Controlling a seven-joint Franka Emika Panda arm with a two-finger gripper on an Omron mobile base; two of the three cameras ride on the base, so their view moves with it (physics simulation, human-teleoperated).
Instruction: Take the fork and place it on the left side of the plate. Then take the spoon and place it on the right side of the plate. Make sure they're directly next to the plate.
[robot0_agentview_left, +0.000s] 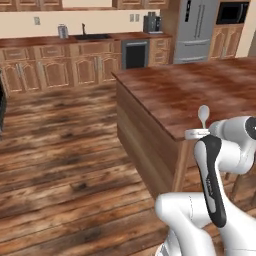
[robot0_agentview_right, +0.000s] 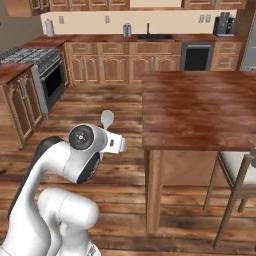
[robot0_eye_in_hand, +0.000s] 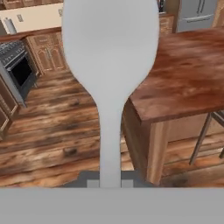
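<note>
The spoon (robot0_eye_in_hand: 109, 65), pale silver-grey with a round bowl, stands upright in my gripper (robot0_eye_in_hand: 109, 181), which is shut on the lower end of its thin handle. In the left base view the spoon (robot0_agentview_left: 203, 114) rises from the gripper (robot0_agentview_left: 202, 128) just off the near edge of the wooden island. From the right base view the spoon (robot0_agentview_right: 107, 118) and gripper (robot0_agentview_right: 108, 129) hang over the floor, left of the island. The fork and the plate are out of view.
The wooden island counter (robot0_agentview_left: 200, 85) (robot0_agentview_right: 200, 105) (robot0_eye_in_hand: 188, 74) lies ahead with a bare top. A stool (robot0_agentview_right: 239, 170) stands at its near right side. A stove (robot0_agentview_right: 47, 67) and cabinets line the left wall, and a fridge (robot0_agentview_left: 197, 30) stands at the back.
</note>
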